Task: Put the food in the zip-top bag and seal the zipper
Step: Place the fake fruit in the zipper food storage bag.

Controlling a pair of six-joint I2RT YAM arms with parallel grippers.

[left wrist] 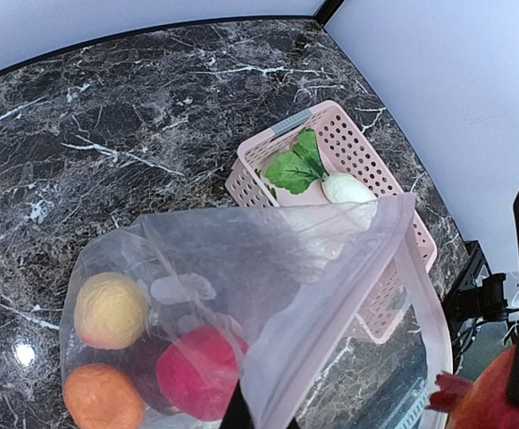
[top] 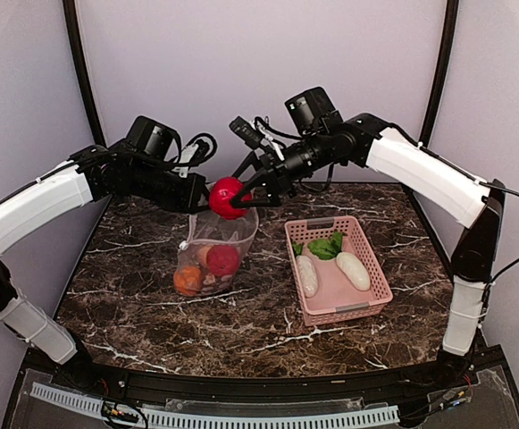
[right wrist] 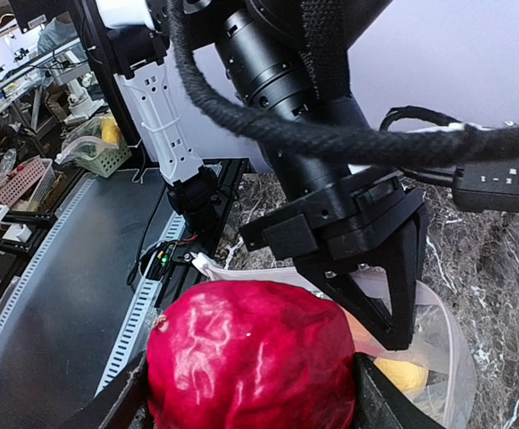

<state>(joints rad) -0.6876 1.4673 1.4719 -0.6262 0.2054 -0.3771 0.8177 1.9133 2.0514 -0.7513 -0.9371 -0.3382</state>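
My left gripper [top: 196, 203] is shut on the mouth edge of the clear zip-top bag [top: 216, 243] and holds it up and open over the table. The pale pink zipper strip [left wrist: 330, 313] runs along that edge. Inside the bag lie a yellow ball [left wrist: 110, 309], an orange ball [left wrist: 103, 398] and a magenta fruit [left wrist: 201, 371]. My right gripper [top: 230, 198] is shut on a red round fruit [right wrist: 250, 357] right at the bag's mouth, beside the left gripper. Two white oblong pieces [top: 353, 270] and green leaves [top: 324, 248] lie in the pink basket [top: 366, 308].
The pink mesh basket stands on the dark marble table [top: 134, 304] to the right of the bag. Grey walls enclose the back and sides. In the right wrist view, the left gripper's black body [right wrist: 366, 241] is close behind the red fruit.
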